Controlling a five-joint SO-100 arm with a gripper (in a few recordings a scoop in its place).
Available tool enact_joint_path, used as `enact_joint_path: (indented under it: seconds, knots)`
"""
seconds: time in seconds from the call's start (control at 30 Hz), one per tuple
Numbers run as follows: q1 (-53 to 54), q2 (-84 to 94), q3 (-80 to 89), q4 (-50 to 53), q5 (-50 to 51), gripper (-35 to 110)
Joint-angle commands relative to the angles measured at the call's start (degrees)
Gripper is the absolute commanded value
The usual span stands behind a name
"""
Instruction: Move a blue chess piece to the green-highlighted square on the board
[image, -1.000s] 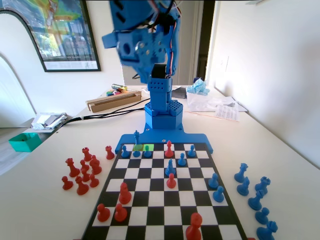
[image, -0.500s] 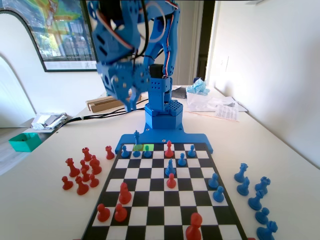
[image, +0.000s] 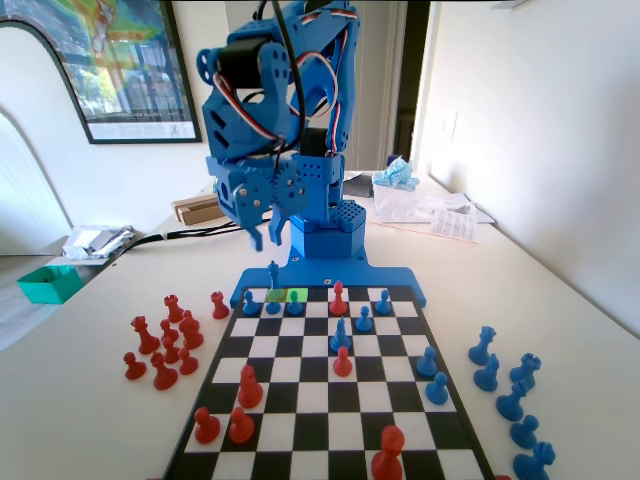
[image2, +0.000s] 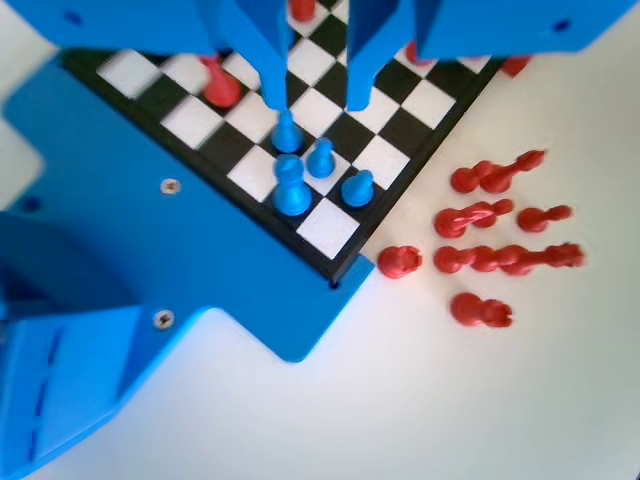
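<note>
A: Where is the blue chess piece (image: 273, 274)?

B: On the board's (image: 330, 400) back row beside the blue rim, below the gripper (image: 266, 233) and a little in front of it in the fixed view. In the wrist view it stands just beneath the jaw tips (image2: 291, 187), among blue pawns (image2: 357, 187).

A: Is the gripper holding it?

B: No. The jaws are spread with nothing between them, and they hang clear above the piece.

A: And the green-highlighted square (image: 297, 295)?

B: Just right of the piece in the fixed view, likewise under the gripper. A pawn (image: 294, 303) seems to stand at or on it; I can't tell which.

A: So how far along?

B: Early, I'd judge: lowering, gripping, lifting and setting down all remain. Red pieces (image: 165, 340) lie on the worktop (image: 80, 400), well to the side.
</note>
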Motion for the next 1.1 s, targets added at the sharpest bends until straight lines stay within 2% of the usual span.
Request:
enact_joint_path:
  seconds: [0.0, 1.07]
  knots:
    - [0.53, 1.05, 1.85, -2.81, 0.53, 12]
    - [0.97, -3.43, 13.36, -18.19, -0.62, 14]
